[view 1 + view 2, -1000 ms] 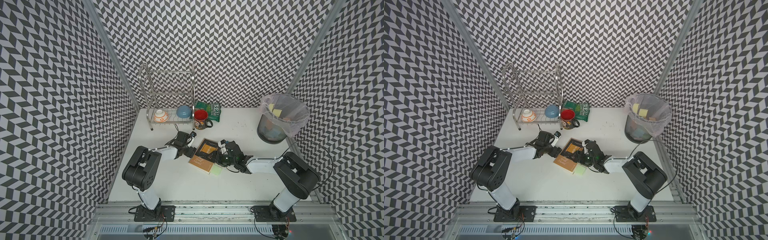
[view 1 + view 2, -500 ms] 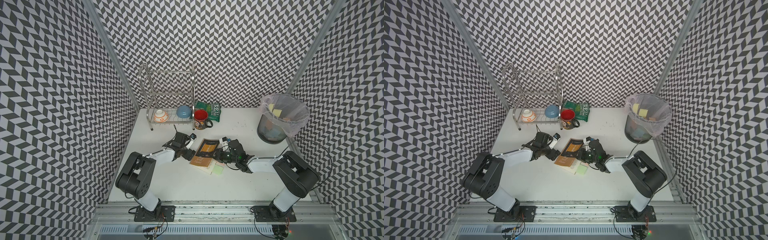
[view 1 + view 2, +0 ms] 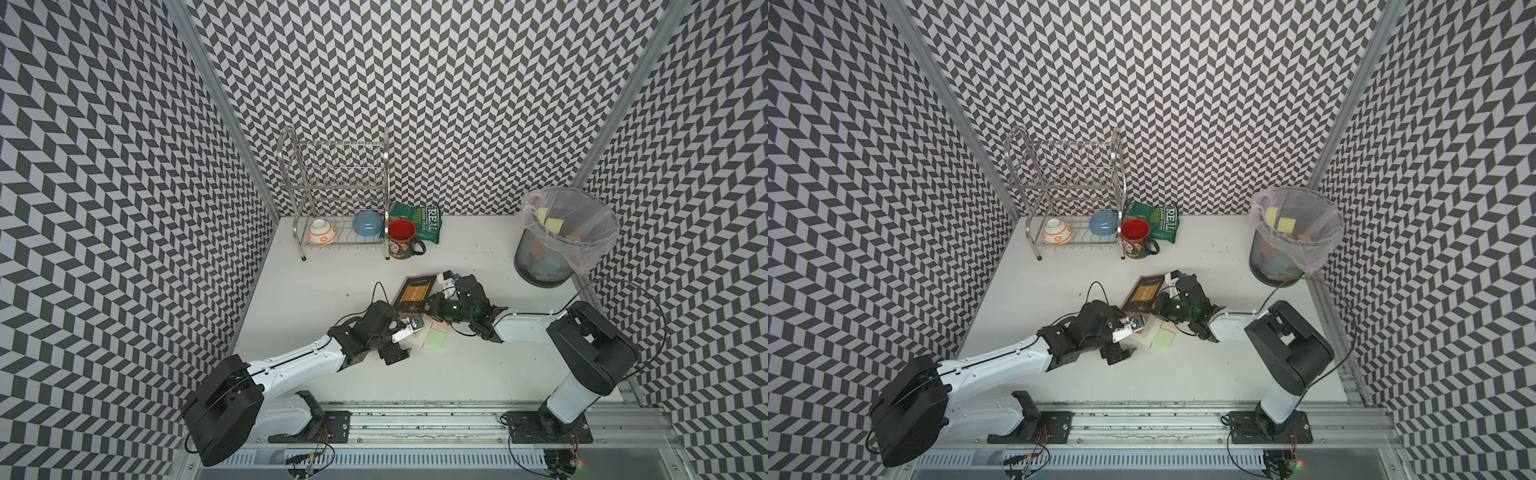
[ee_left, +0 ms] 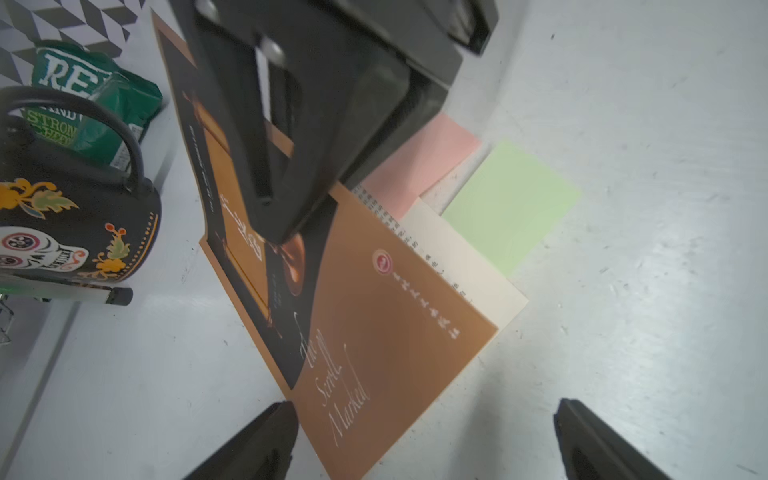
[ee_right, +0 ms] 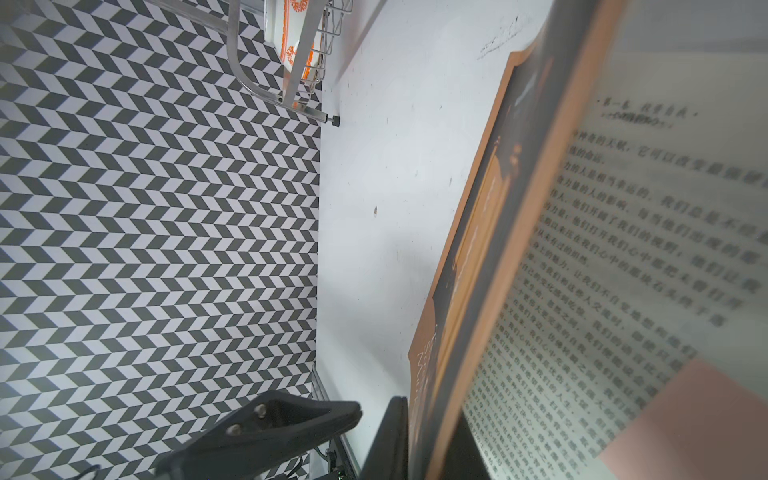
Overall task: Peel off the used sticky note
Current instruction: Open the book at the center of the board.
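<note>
- Two notes show on the book (image 4: 399, 332): a pink sticky note (image 4: 419, 166) on the inside page, and a green sticky note (image 4: 511, 205) sticking out past the page's right edge onto the table (image 4: 644, 291). Which one is the used one I can't tell.
- Right gripper (image 3: 432, 305): jaws look clamped on the lifted front cover, holding the book open. That's my read from the right wrist view.
- Left gripper (image 4: 424, 436): jaws wide apart, empty, hovering over the book's near corner.
- Step: cover held back, peel not started.
- Next: move the left gripper right, pinch a free note edge, and peel upward.
- Room: bare table near and right; mug (image 3: 401, 241), dish rack (image 3: 338, 195) and wastebasket (image 3: 561, 237) are well apart.
- Watch the two grippers; they're near each other.
</note>
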Robot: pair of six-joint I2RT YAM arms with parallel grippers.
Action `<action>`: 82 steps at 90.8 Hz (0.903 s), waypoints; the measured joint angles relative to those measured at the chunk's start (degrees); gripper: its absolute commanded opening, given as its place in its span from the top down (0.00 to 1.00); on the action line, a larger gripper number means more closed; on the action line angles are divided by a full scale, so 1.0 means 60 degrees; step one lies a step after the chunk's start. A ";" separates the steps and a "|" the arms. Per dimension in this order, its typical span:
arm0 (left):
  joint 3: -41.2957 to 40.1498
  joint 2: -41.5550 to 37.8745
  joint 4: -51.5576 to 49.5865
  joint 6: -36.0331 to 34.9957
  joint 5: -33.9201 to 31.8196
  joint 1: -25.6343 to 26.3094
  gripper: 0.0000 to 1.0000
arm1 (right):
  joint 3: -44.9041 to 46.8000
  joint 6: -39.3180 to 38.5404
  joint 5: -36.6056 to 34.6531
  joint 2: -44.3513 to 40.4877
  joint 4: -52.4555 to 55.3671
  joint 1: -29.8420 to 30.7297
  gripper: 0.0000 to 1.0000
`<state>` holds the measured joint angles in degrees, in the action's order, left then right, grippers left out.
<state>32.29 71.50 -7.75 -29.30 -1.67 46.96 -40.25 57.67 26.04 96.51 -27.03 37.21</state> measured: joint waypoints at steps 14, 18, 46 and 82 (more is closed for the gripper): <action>-0.0153 0.0382 0.1013 0.0058 -0.1060 0.0240 0.01 | -0.0018 0.0080 0.0036 0.0000 0.0007 0.0000 0.84; -0.0160 0.0495 0.1311 0.0076 -0.1330 0.0280 0.03 | -0.0018 0.0087 0.0051 0.0000 0.0007 0.0000 0.84; -0.0313 0.0780 0.2149 0.0135 -0.2098 0.0382 0.80 | -0.0178 0.0066 -0.0004 -0.0004 0.0324 -0.0011 0.69; -0.0386 0.0295 0.2160 0.0499 -0.1974 0.0291 1.00 | -0.0062 -0.0900 -0.0120 -0.1497 0.2036 -0.1308 0.31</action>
<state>29.98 73.28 5.21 -26.30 -13.52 48.71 -40.62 52.27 25.32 87.53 -14.81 29.36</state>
